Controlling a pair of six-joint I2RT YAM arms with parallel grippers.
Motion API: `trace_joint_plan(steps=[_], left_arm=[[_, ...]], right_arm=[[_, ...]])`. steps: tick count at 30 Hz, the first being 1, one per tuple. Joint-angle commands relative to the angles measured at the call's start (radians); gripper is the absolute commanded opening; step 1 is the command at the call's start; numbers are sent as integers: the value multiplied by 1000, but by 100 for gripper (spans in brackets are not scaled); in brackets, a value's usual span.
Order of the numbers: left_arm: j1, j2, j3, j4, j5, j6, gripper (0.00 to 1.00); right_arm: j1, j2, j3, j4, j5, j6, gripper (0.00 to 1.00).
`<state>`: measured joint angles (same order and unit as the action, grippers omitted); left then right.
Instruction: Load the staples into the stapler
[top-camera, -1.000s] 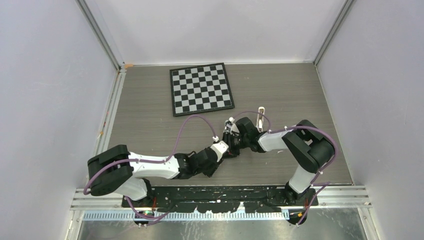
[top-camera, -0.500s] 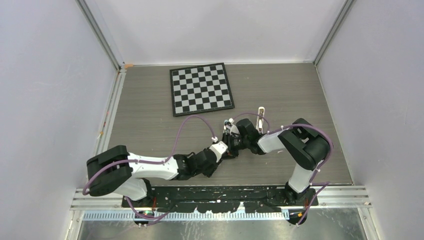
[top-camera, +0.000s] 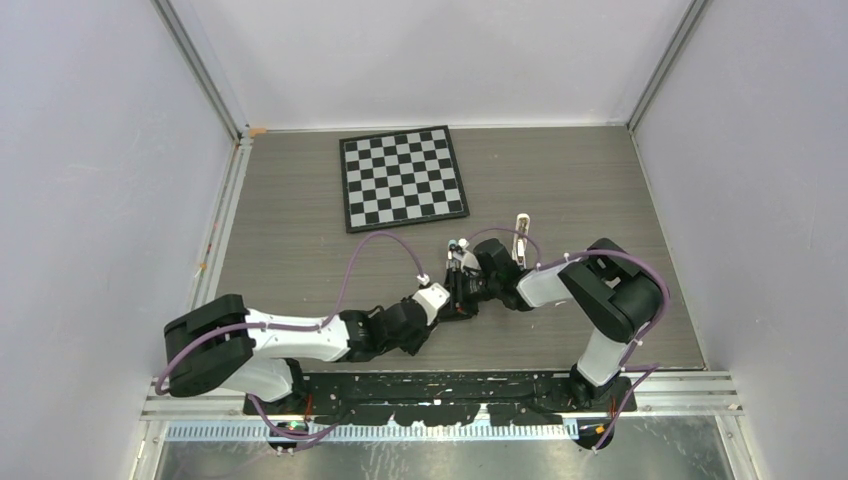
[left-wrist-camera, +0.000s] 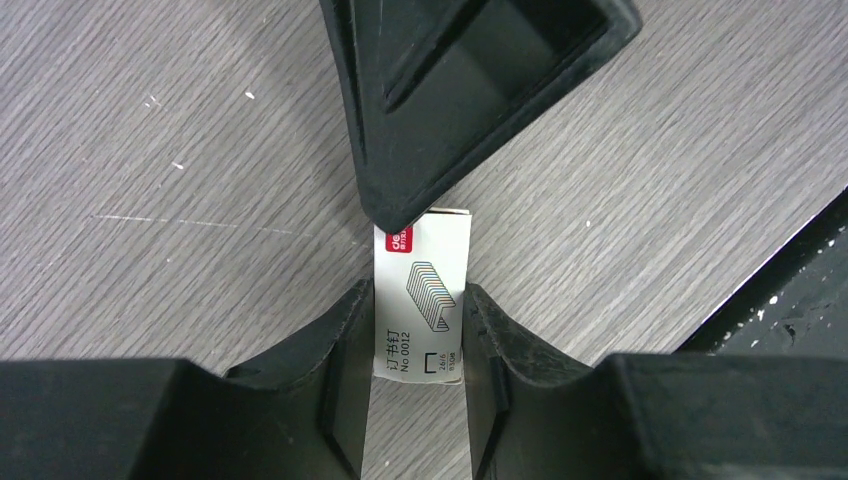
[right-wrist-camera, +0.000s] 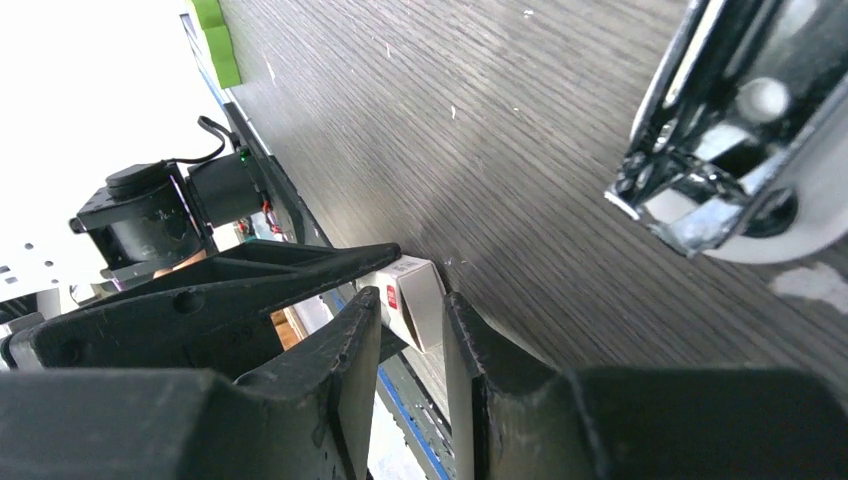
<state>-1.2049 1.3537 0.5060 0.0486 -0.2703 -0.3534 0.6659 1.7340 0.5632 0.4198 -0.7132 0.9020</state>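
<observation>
Since the earlier frames, the left arm has drawn back slightly toward the near edge, taking the meeting point of both arms with it; the chessboard and stapler have not shifted. Left of the staple box, the left arm reaches in low, and the left pincer is clamped on the box's long sides, holding it just above the surface. At the box's far end, the right pincer appears part open around the same box, one finger overlapping its corner in the left wrist view. My judgement is that one pincer steadies the carton while the other works its end open, since the staples themselves are not visible and are presumably still inside. Right of the box, well apart from it, the stapler lies on the surface with its bright metal inner part showing; whether its top arm is fully hinged back cannot be told. Beyond the box, toward the back wall, the chessboard lies flat and untouched. The surface is grey wood-grain laminate with light scratches, enclosed by plain pale walls on metal frame rails.
</observation>
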Motion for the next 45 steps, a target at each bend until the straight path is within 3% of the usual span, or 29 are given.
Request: trace_joint_plan(steps=[1, 20, 28, 42, 45], left_arm=[[-3, -51, -28, 49, -9, 25, 35], [-2, -77, -77, 145, 25, 46, 35], [-2, -82, -92, 177, 11, 56, 35], [-4, -86, -117, 232, 2, 62, 35], [-3, -75, -116, 227, 6, 55, 40]], right_arm=[[12, -39, -5, 1, -17, -17, 34], [38, -18, -9, 97, -37, 39, 32], [39, 29, -34, 226, -74, 111, 31], [59, 64, -26, 231, -97, 117, 31], [59, 62, -26, 231, -93, 117, 30]])
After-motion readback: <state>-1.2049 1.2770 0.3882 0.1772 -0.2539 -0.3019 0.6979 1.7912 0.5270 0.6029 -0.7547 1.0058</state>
